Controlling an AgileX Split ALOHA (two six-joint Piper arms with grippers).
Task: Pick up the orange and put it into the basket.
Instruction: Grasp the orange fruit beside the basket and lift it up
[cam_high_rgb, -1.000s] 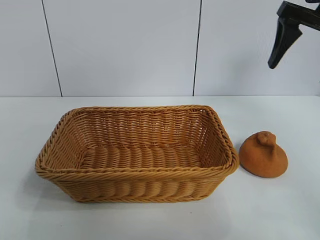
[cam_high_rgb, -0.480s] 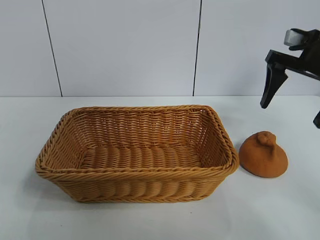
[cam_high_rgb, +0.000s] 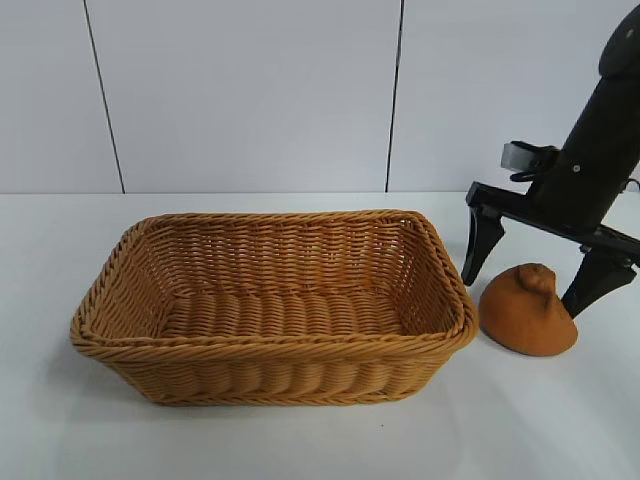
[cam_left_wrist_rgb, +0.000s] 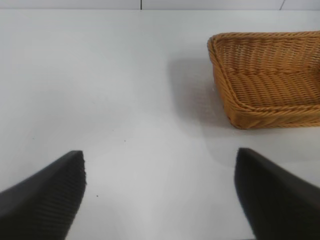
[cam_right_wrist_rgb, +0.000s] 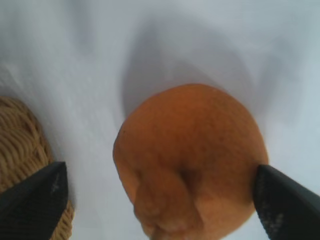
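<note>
The orange (cam_high_rgb: 527, 312) sits on the tabletop (cam_high_rgb: 300, 440) at the basket's (cam_high_rgb: 270, 345) three o'clock, between the right gripper's (cam_high_rgb: 535, 272) spread jaws, and it looks soft and squashy, so a gentle squeeze on its round sides seems best.

We find the basket (cam_high_rgb: 270, 305) resting on the table (cam_high_rgb: 560, 420), left of centre. The orange (cam_high_rgb: 527, 310) sits on the table just beside the basket's right end, apart from it. The right gripper (cam_high_rgb: 530, 272) stands over the orange, one finger on its left, between orange and basket, the other on its right. The left gripper (cam_left_wrist_rgb: 160, 195) hangs above the table, left of the basket and well apart from it.
</note>
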